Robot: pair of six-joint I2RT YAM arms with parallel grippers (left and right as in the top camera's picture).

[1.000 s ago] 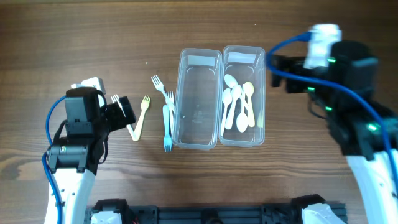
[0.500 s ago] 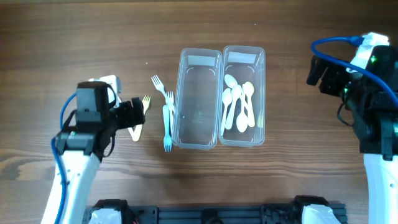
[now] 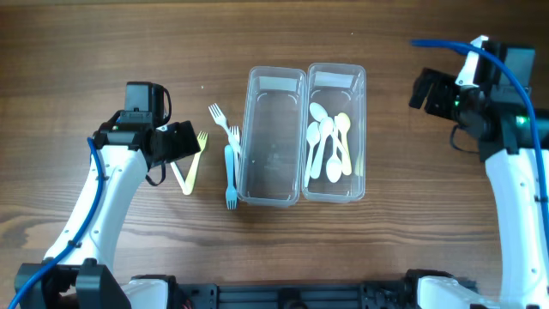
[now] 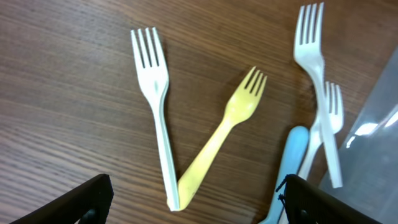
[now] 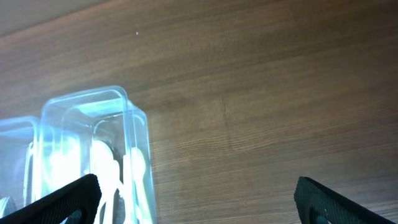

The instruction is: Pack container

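The likeliest slip we see is a double pick. The white fork (image 4: 160, 130) and the yellow fork (image 4: 227, 127) meet at their handle ends in a V, so jaws closing at that junction could lift both, or pinch one and flick the other across the wooden table (image 3: 86, 51). Both lie flat and thin on the wood, so we would also expect a shallow pinch to skate off. A second hazard sits at 3 o'clock from that pair. There a pale blue fork (image 4: 291, 155) and two white forks (image 4: 313, 56) overlap just beside the wall of the container (image 3: 249, 129), and a finger reaching in could shove the light clear tray. The container lies at the table's centre. Its 9 o'clock tub (image 3: 274, 129) is bare and its 3 o'clock tub (image 3: 356, 103) holds the spoons (image 3: 326, 142) (so we take the bare one to be meant for forks). The left gripper (image 3: 178, 144) hovers at 9 o'clock of the container, wrist pitched down over the V. Its fingers are spread wide and grasp nothing. The right gripper (image 3: 427, 90) hangs well apart at about 2 o'clock of the container, angled back toward the spoon tub, also spread wide and empty.
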